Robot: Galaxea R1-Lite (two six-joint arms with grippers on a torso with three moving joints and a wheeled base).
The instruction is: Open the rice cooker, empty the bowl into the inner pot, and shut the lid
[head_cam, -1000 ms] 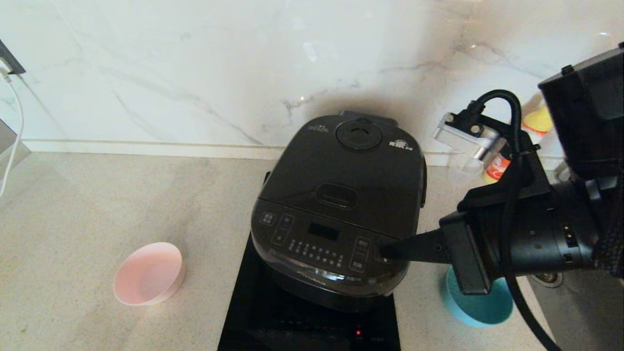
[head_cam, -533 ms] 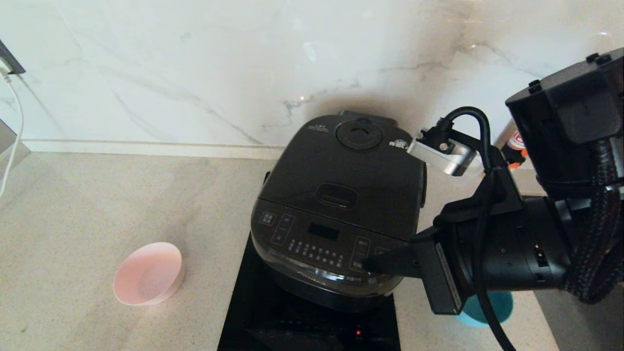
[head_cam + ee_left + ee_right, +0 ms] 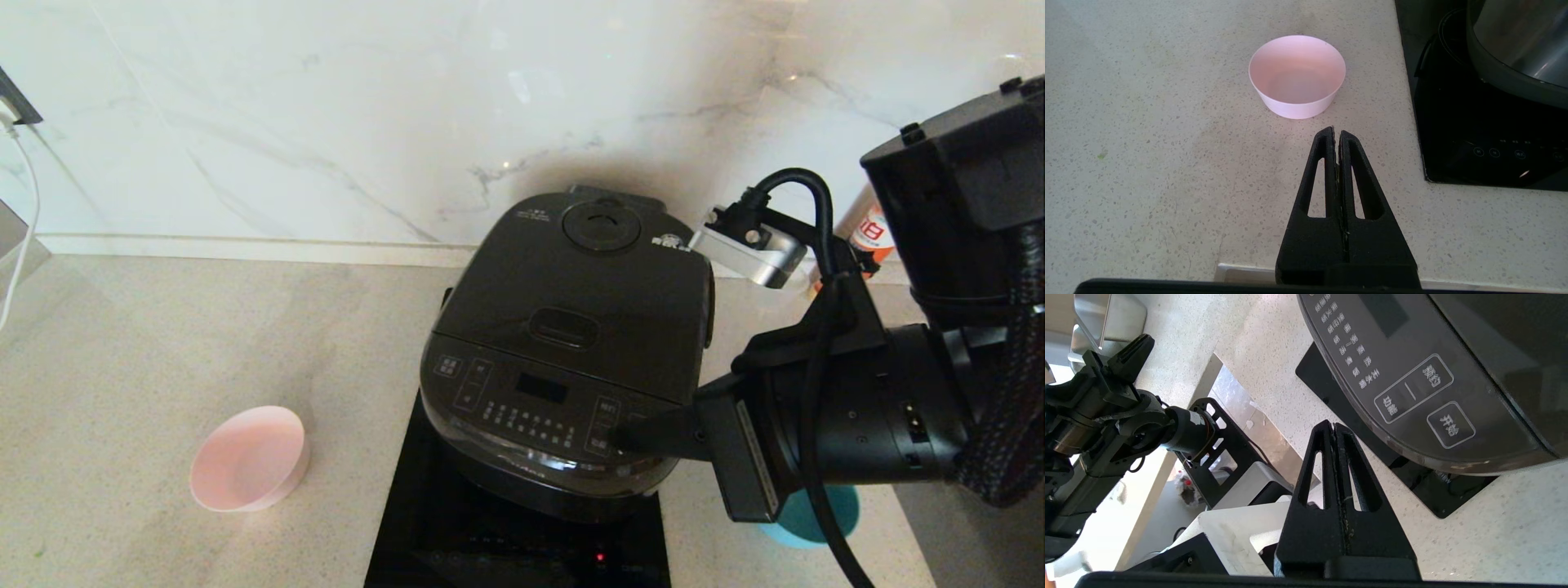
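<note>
The black rice cooker [image 3: 571,343] stands mid-counter with its lid [image 3: 588,269] down, so the inner pot is hidden. My right gripper [image 3: 620,437] is shut and empty, its tip at the front right corner of the control panel [image 3: 1412,375], just off the panel's curved rim. A pink bowl [image 3: 249,457] sits to the cooker's left. A blue bowl [image 3: 804,514] sits to its right, mostly covered by my right arm. My left gripper [image 3: 1337,132] hovers shut and empty over the counter, short of the pink bowl [image 3: 1297,75].
The cooker rests on a black induction hob [image 3: 457,531]. A bottle [image 3: 869,233] stands at the marble wall behind my right arm. A white cable [image 3: 24,229] hangs at the far left. The counter's front edge [image 3: 1241,271] lies just under my left gripper.
My right arm has swung left, carrying its shut tip a little left and lower along the cooker's front right corner and covering more of the blue bowl. Cooker and pink bowl are unmoved.
</note>
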